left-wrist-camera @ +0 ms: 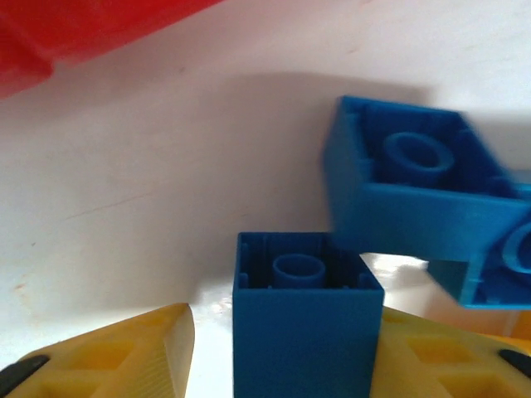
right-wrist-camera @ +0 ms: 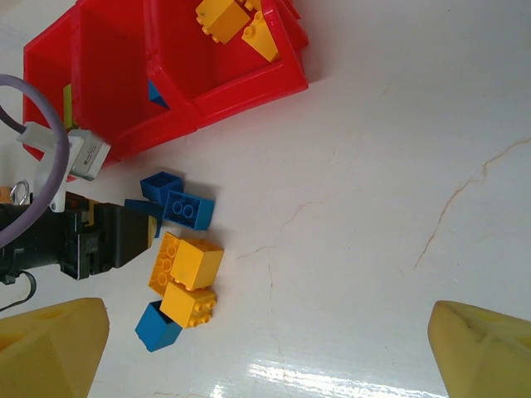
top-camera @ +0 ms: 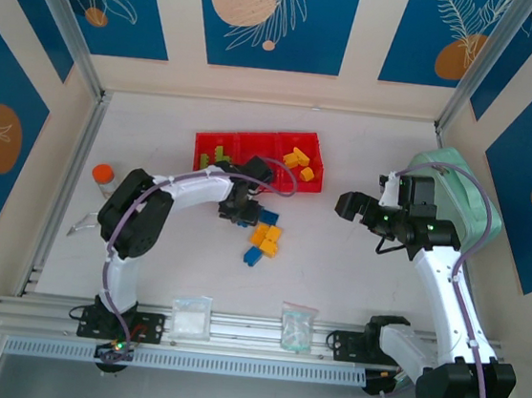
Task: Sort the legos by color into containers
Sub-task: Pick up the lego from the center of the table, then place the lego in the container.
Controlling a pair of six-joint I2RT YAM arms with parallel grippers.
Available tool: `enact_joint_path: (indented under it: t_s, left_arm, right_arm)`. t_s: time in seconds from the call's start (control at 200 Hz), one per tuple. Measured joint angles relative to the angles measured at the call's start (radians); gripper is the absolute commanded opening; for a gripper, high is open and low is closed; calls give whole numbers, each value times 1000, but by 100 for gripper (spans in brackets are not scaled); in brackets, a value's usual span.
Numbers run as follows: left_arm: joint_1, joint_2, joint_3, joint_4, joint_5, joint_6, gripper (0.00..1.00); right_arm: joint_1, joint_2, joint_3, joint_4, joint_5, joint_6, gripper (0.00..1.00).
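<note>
Left claw: half-spread astride blue lego, one finger clear | right claw: spread wide, empty | risk: twisting lego free through lopsided squeeze, snagging neighbouring blue lego

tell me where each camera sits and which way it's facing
top external: above and behind the bases, looking down on the table; both arms, left gripper and right gripper, show
left wrist: low over the table, facing a blue lego between its own yellow fingers
right wrist: high up, looking down past its spread yellow fingers at the loose legos
shared: top external and right wrist both see the red tray and left gripper
</note>
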Motion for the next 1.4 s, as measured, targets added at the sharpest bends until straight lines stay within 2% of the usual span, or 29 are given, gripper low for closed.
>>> enact_joint_path:
  t_s: [0.4,0.76,1.03,1.211,1.396]
  left_arm:
    - [15,-8,-35,18,7,-9,28]
    - [15,-96,-56,37,-2,-6,25]
    - [25,-80,222,-69,-66,43,25]
    - [63,34,437,-111,-74,76,27]
    - [106,164,583,-151,-80,100,35]
  right_arm:
    - [0,0,0,0,0,0,99]
    - [0,0,0,0,0,0,99]
    - [0,0,0,0,0,0,99]
    - [0,-7,0,-1,1,0,99]
    - [0,-10,0,-5,13,3,99]
